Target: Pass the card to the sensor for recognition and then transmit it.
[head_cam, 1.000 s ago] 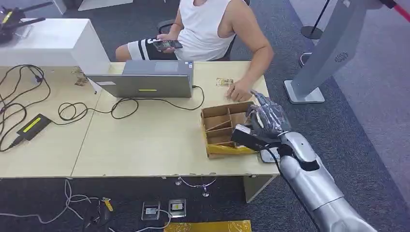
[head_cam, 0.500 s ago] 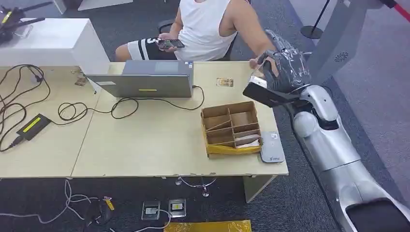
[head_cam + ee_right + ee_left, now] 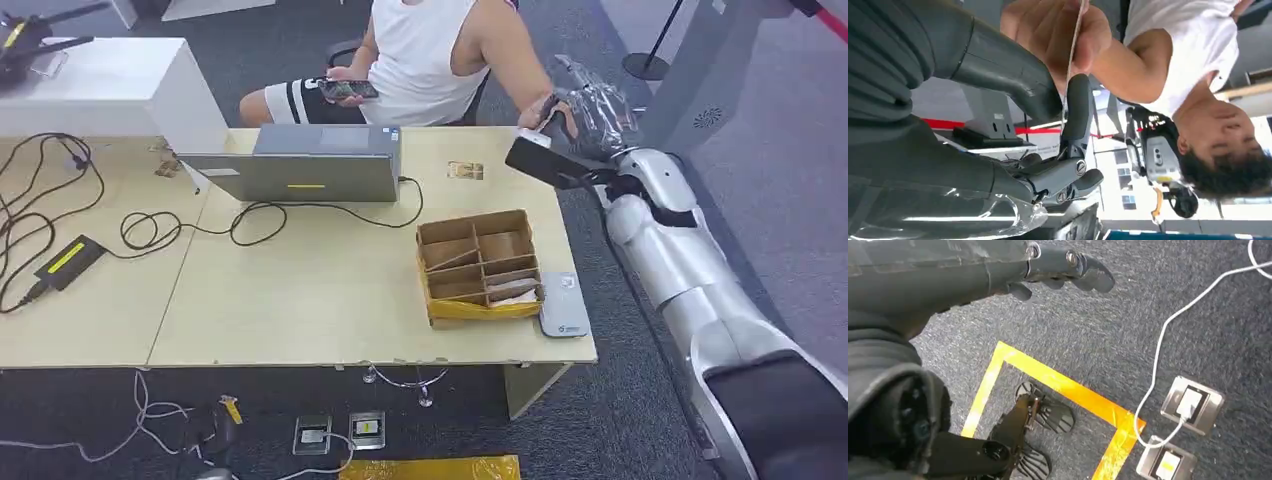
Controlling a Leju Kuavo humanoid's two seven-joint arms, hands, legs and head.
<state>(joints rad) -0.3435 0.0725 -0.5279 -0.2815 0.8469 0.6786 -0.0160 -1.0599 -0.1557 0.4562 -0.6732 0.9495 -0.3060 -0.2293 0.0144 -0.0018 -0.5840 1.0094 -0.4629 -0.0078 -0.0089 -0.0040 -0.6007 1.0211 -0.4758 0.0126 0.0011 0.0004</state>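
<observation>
My right hand [image 3: 590,105] is raised beyond the table's far right corner, next to the seated person's hand [image 3: 541,112]. In the right wrist view the thin card [image 3: 1071,55] shows edge-on, pinched between my thumb [image 3: 1008,70] and a dark finger [image 3: 1076,107]. The person's hand [image 3: 1053,27] grips the card's other end. The grey sensor pad [image 3: 563,305] lies flat at the table's front right edge. My left hand [image 3: 998,265] hangs over the carpet, fingers apart and holding nothing.
A cardboard divider box [image 3: 478,265] stands beside the sensor pad. A laptop [image 3: 300,165] and black cables [image 3: 150,230] lie on the table [image 3: 300,300]. A grey kiosk stand [image 3: 680,100] rises at the right. Floor sockets [image 3: 1188,405] and yellow tape [image 3: 1058,385] lie below my left hand.
My right hand rose from low over the sensor pad and box to the far right corner, meeting the person's hand, which lifted off the table and took the card's end.
</observation>
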